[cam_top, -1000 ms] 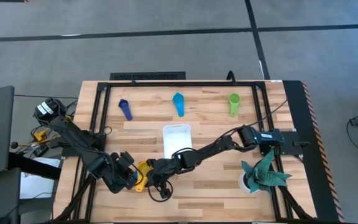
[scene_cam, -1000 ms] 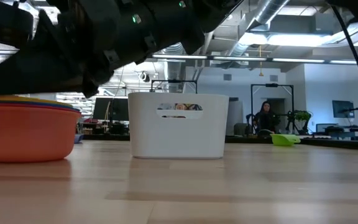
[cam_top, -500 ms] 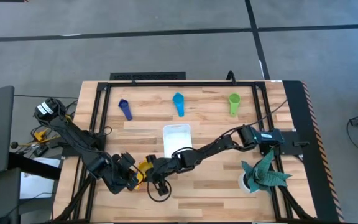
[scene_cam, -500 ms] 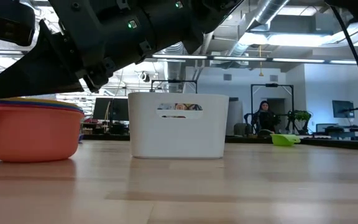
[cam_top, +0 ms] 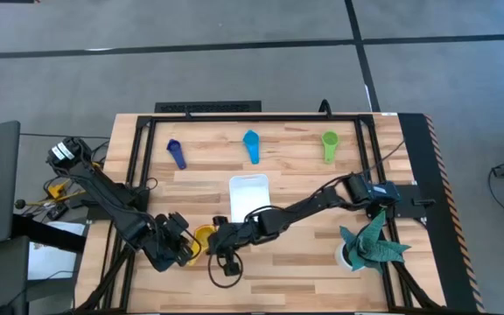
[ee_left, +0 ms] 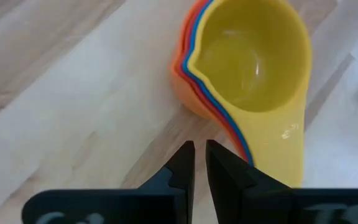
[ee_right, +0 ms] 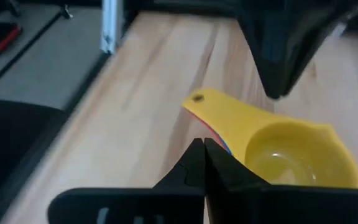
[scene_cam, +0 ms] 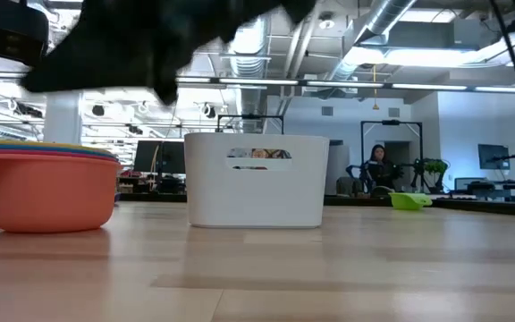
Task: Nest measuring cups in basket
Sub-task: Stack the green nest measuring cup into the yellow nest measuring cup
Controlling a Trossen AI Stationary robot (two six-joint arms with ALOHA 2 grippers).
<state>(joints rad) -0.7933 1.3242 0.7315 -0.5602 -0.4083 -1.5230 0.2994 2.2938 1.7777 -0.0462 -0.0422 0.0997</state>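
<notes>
A nested stack of measuring cups (cam_top: 204, 236), yellow on top of blue, red and orange, rests on its orange bottom (scene_cam: 52, 192) near the table's near edge, left of the white basket (cam_top: 249, 197). Dark blue (cam_top: 176, 153), light blue (cam_top: 251, 146) and green (cam_top: 330, 146) cups lie apart along the far side. My left gripper (ee_left: 199, 160) is shut beside the stack's handle (ee_left: 284, 143), on the stack's left. My right gripper (ee_right: 202, 152) is shut just right of the stack (ee_right: 291, 155), raised above it.
A teal folded-paper plant (cam_top: 370, 245) stands at the near right corner. A dark cable loop (cam_top: 224, 267) hangs under my right wrist. The basket (scene_cam: 256, 179) stands just right of and beyond the stack. A person (scene_cam: 383, 165) sits far back in the room.
My right gripper has come up off the stack's rim and is moving, blurred in the low view. The stack slid a little toward the table's right early in the second, then stayed put. My left gripper stays beside the handle.
</notes>
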